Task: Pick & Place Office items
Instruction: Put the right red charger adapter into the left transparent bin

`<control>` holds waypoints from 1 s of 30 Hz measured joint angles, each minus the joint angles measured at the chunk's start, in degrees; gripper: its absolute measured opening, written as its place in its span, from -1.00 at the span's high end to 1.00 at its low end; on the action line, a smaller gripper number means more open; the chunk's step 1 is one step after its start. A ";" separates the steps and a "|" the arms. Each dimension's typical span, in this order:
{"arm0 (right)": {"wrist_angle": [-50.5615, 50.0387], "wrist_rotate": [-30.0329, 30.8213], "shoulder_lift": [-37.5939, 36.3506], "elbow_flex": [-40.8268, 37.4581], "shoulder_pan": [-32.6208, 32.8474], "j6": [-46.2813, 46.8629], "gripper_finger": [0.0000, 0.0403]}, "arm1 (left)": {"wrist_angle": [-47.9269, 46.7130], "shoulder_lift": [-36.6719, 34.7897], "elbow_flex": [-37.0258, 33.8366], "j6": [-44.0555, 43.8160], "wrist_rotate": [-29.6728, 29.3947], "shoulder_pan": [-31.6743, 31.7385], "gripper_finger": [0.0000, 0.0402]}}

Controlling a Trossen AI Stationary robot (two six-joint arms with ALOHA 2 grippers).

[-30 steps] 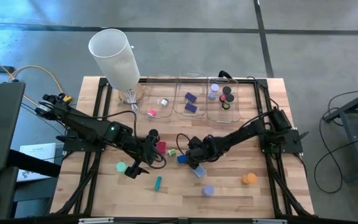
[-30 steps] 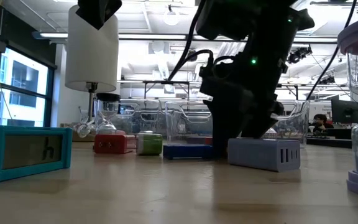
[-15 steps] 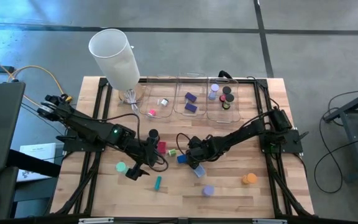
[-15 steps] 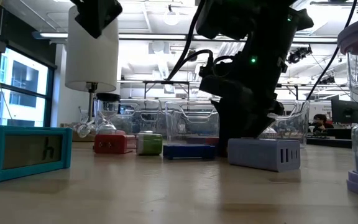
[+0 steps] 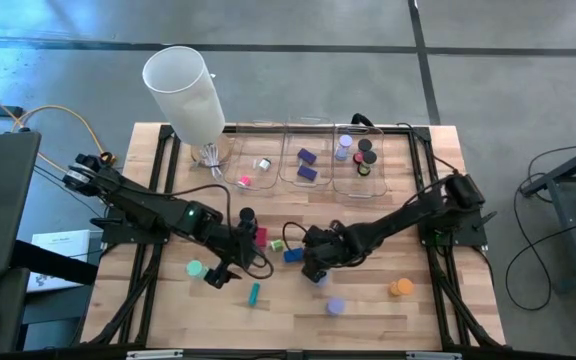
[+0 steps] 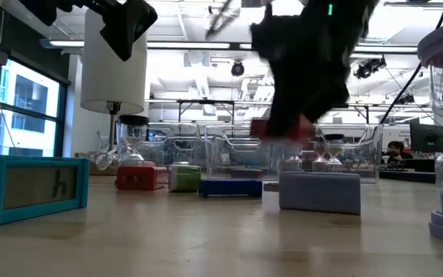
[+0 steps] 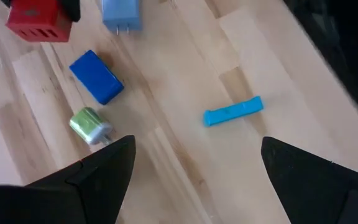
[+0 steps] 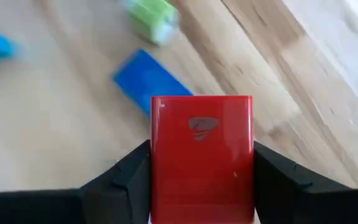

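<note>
My right gripper [image 5: 314, 263] is shut on a red block [image 8: 201, 155], which shows lifted in the low view [image 6: 283, 129]. My left gripper [image 7: 196, 146] hovers open above the table's left middle [image 5: 223, 270], touching nothing. A teal digital timer stands on its edge on the wood beyond its fingers. A blue block [image 5: 293, 255], a small green roll [image 7: 89, 124] and a lavender block [image 6: 319, 192] lie near the right gripper. A second red block [image 5: 259, 237] lies by the left gripper. My right gripper pinches the red block between its two fingers, one on each opposite side [image 8: 157, 162]. The fingers come from above, slanting down. The block is lifted clear of the table, its broad face toward the wrist camera.
Three clear bins [image 5: 306, 160] with a few pieces stand along the far edge. A tall white cylinder [image 5: 183, 90] stands at the far left. A green hourglass [image 5: 196, 268], a lavender hourglass [image 5: 335, 307] and an orange hourglass are toward the near edge.
My right gripper has risen from the table with the red block, which now hangs clear above the lavender block. The left gripper has hardly moved.
</note>
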 joint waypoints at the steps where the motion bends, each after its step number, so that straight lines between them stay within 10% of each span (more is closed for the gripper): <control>1: 0.68 0.82 -0.95 0.12 0.22 -1.24 0.03 | 0.36 -0.01 0.00 2.86 -1.08 0.39 -0.69; 8: 4.36 4.58 -3.31 0.12 1.86 -10.65 0.03 | 11.59 0.35 0.00 22.30 -14.24 2.10 -0.69; 30: 23.08 -0.58 -3.28 0.12 1.91 -29.69 0.03 | 26.23 5.46 0.02 47.09 -23.98 -3.73 -0.69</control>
